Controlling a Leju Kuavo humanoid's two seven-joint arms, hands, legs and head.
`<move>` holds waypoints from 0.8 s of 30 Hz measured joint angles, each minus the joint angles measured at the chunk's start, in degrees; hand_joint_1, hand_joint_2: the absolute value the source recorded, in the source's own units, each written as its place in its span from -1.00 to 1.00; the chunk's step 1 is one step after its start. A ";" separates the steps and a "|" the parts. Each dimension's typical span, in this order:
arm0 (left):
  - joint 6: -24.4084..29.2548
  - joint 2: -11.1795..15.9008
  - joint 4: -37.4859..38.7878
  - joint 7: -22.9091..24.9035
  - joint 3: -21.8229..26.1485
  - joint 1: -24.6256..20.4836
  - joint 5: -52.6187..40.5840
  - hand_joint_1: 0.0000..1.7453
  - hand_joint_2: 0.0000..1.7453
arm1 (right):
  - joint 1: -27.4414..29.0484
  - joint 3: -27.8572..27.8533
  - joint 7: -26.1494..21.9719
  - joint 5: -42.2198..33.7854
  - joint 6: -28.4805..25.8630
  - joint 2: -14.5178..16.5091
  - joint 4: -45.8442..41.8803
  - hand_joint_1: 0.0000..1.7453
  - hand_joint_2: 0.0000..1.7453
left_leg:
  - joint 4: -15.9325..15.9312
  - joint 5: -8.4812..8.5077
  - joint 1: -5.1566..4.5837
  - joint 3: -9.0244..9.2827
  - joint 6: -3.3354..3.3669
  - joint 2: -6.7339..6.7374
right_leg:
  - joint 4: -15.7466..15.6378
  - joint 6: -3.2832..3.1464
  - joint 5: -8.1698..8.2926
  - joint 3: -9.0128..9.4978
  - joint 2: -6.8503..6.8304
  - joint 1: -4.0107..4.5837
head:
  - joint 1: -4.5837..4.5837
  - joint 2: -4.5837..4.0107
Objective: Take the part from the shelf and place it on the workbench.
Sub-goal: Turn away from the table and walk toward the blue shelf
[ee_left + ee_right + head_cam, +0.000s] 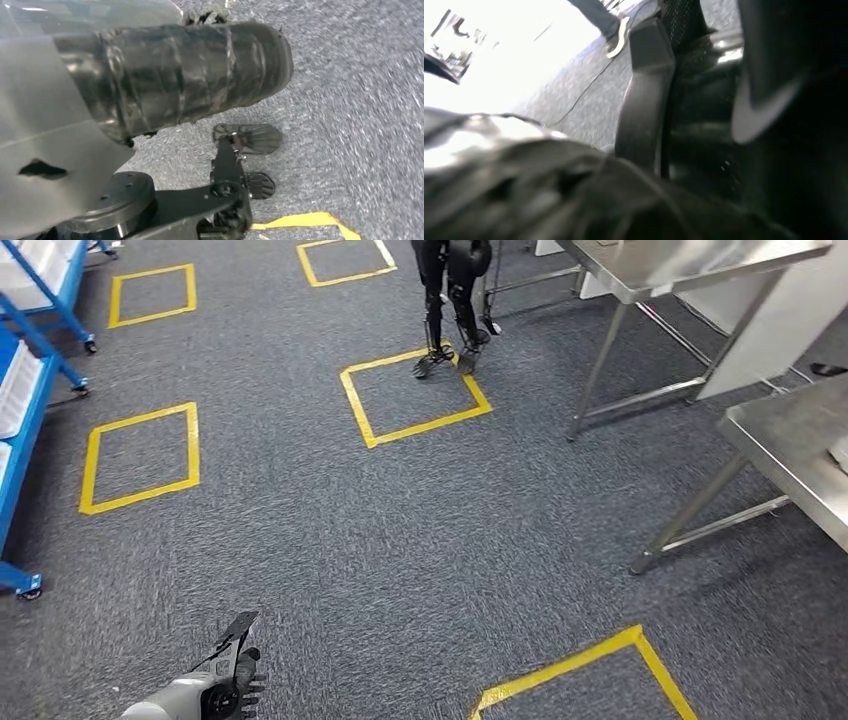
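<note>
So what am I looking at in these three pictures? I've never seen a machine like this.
They come from one walking humanoid robot. The wide picture looks down from its head: grey carpet marked with yellow tape squares, blue wheeled shelves, shiny steel workbenches, and another dark legged robot standing ahead. The robot's grey left hand hangs low. The other two come from cameras at its wrists. The left one shows its black ribbed hand cover; the right one is too blurred to read. The left hand is empty; I cannot tell whether the right hand holds anything.
</note>
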 joint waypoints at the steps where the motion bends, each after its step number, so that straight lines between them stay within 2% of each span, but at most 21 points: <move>1: -0.04 0.00 0.00 0.07 -0.08 -0.21 0.00 -1.00 -1.00 | -0.03 0.11 -0.02 0.07 0.10 0.03 0.00 -1.00 -1.00 | -3.33 1.03 -0.25 1.78 0.31 1.02 | 0.07 0.31 -0.29 0.20 -0.64 0.17 | -0.02 0.00; 2: -0.10 0.00 -0.01 0.11 -0.13 -0.43 0.00 -1.00 -1.00 | -0.06 0.24 -0.03 0.09 0.21 0.05 0.00 -1.00 -1.00 | -5.46 1.45 -0.52 2.90 0.71 1.85 | 0.08 0.62 -0.54 0.41 -1.29 0.37 | 0.00 0.00; 3: -0.17 -0.01 -0.01 0.16 -0.16 -0.59 0.00 -1.00 -1.00 | -0.09 0.37 -0.03 0.11 0.31 0.07 0.00 -1.00 -1.00 | -6.28 1.27 -0.80 3.29 1.15 2.17 | 0.02 0.94 -0.74 0.59 -1.89 0.56 | 0.02 0.00; 5: -0.25 0.03 0.01 0.28 -0.19 -0.52 0.00 -1.00 -1.00 | -0.30 0.67 -0.03 0.22 0.48 0.09 0.00 -1.00 -1.00 | -6.56 1.23 -0.82 3.40 1.99 1.00 | -0.17 1.56 -1.11 1.04 -2.75 0.70 | 0.09 0.00; 6: -0.29 0.05 0.02 0.34 -0.20 -0.40 0.00 -1.00 -1.00 | -0.41 0.80 -0.04 0.32 0.51 0.10 0.00 -1.00 -1.00 | -6.76 1.27 -0.68 3.54 2.27 0.39 | 0.07 1.88 -1.52 1.13 -2.06 0.61 | 0.14 0.00; 8: -0.39 0.06 0.03 0.43 -0.21 -0.40 -0.05 -1.00 -1.00 | -0.51 0.96 -0.06 0.55 0.54 0.10 -0.01 -1.00 -1.00 | -7.14 1.42 -0.36 3.81 2.90 -0.70 | 3.61 2.27 -3.85 -0.33 0.86 0.43 | 0.34 0.00; 9: -0.53 0.03 0.03 0.46 -0.22 -0.51 -0.13 -1.00 -1.00 | -0.47 0.99 -0.09 0.61 0.55 0.11 -0.01 -1.00 -1.00 | -7.17 1.41 -0.41 3.81 3.12 -1.28 | 7.02 2.27 -5.53 -1.97 2.30 0.40 | 0.43 0.00; 10: -0.69 0.00 0.03 0.52 -0.22 -0.62 -0.24 -1.00 -1.00 | -0.45 1.00 -0.17 0.65 0.56 0.10 -0.01 -1.00 -1.00 | -7.14 1.39 -0.47 3.79 3.36 -1.92 | 10.90 2.23 -7.10 -3.94 3.09 0.44 | 0.48 0.00; 11: -0.84 -0.02 0.03 0.64 -0.22 -0.68 -0.39 -1.00 -1.00 | -0.44 1.01 -0.28 0.64 0.57 0.08 0.00 -1.00 -1.00 | -7.09 1.37 -0.53 3.78 3.48 -2.62 | 13.98 2.20 -7.94 -5.61 3.44 0.49 | 0.49 0.00; 12: -0.97 -0.03 0.03 0.78 -0.22 -0.70 -0.56 -1.00 -1.00 | -0.44 1.02 -0.40 0.63 0.57 0.07 0.00 -1.00 -1.00 | -7.03 1.33 -0.57 3.80 3.52 -3.38 | 15.40 2.17 -7.74 -6.53 3.63 0.52 | 0.49 0.00; 13: -1.02 -0.04 0.03 0.92 -0.22 -0.73 -0.73 -1.00 -1.00 | -0.46 1.02 -0.50 0.63 0.56 0.05 0.00 -1.00 -1.00 | -6.91 1.29 -0.57 3.83 3.51 -4.20 | 14.63 2.12 -6.41 -6.47 3.81 0.48 | 0.49 0.00; 14: -1.05 -0.07 0.03 1.03 -0.22 -0.78 -0.86 -1.00 -1.00 | -0.46 1.03 -0.54 0.63 0.55 0.04 0.00 -1.00 -1.00 | -6.73 1.23 -0.54 3.84 3.44 -5.04 | 11.94 2.08 -4.28 -5.52 4.20 0.36 | 0.50 0.00; 16: -1.09 -0.19 0.03 1.15 -0.22 -0.92 -0.99 -1.00 -1.00 | -0.33 1.04 -0.54 0.63 0.54 0.04 0.00 -1.00 -1.00 | -6.16 1.04 -0.49 3.57 3.07 -6.62 | 5.17 1.95 -0.83 -3.00 6.80 -0.04 | 0.49 0.00; 17: -1.10 -0.25 0.03 1.21 -0.22 -1.05 -1.02 -1.00 -1.00 | -0.24 1.08 -0.54 0.63 0.54 0.05 -0.01 -1.00 -1.00 | -5.92 1.01 -0.45 3.27 2.77 -7.35 | 3.04 1.86 -0.16 -2.27 8.09 -0.18 | 0.45 0.00; 18: -1.11 -0.28 0.03 1.26 -0.22 -1.15 -1.06 -1.00 -1.00 | -0.17 1.13 -0.55 0.61 0.53 0.07 -0.01 -1.00 -1.00 | -5.82 1.06 -0.38 2.94 2.41 -8.00 | 2.07 1.70 -0.19 -1.98 8.96 -0.19 | 0.43 0.00; 19: -1.09 -0.30 0.03 1.31 -0.22 -1.23 -1.15 -1.00 -1.00 | -0.14 1.17 -0.58 0.54 0.53 0.08 -0.01 -1.00 -1.00 | -5.85 1.22 -0.29 2.71 1.99 -8.71 | 1.81 1.46 -0.32 -1.93 8.94 -0.01 | 0.43 0.00; 20: -1.01 -0.30 0.03 1.34 -0.22 -1.22 -1.27 -1.00 -1.00 | -0.17 1.20 -0.62 0.42 0.53 0.11 -0.02 -1.00 -1.00 | -6.06 1.44 -0.15 2.57 1.55 -9.44 | 1.67 1.05 -0.20 -1.77 8.28 -0.02 | 0.42 0.00; 21: -0.89 -0.31 0.03 1.33 -0.25 -1.16 -1.41 -1.00 -1.00 | -0.22 1.20 -0.67 0.27 0.53 0.17 -0.02 -1.00 -1.00 | -6.06 1.48 -0.09 2.45 1.22 -9.41 | 1.34 0.62 -0.01 -1.47 7.55 -0.02 | 0.42 0.00; 22: -0.75 -0.35 0.03 1.28 -0.37 -1.17 -1.57 -1.00 -1.00 | -0.25 1.20 -0.71 0.15 0.54 0.22 -0.03 -1.00 -1.00 | -5.44 1.09 -0.15 2.11 0.93 -8.46 | 0.97 0.18 0.22 -1.14 6.84 -0.08 | 0.24 0.00; 24: -0.56 -0.52 0.03 1.02 -0.74 -1.53 -1.91 -1.00 -1.00 | -0.19 1.21 -0.74 0.05 0.61 0.30 -0.02 -1.00 -1.00 | -0.79 -1.39 -0.29 -0.13 0.53 -4.81 | 0.43 -0.39 0.54 -0.63 5.24 -0.11 | -0.12 0.00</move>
